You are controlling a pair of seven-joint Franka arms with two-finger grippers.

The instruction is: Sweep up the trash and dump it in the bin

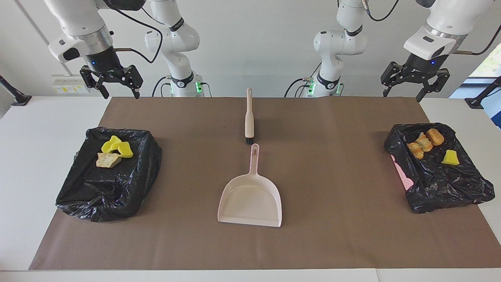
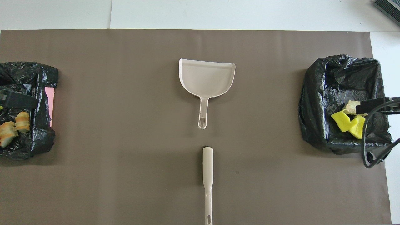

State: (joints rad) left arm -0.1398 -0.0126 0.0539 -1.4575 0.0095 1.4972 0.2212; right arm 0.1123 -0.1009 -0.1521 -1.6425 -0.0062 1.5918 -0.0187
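Beige plastic brush lies lengthwise midway between both empty, spread-fingered grippers, left gripper and right gripper, handle toward the robots.

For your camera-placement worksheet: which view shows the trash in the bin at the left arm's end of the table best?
The facing view: the orange-brown chunks and yellow foam bit all show inside that bin. The overhead view cuts this bin at its edge, showing only the chunks.

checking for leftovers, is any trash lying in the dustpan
No, the dustpan lies bare on the brown mat, nothing in its tray.
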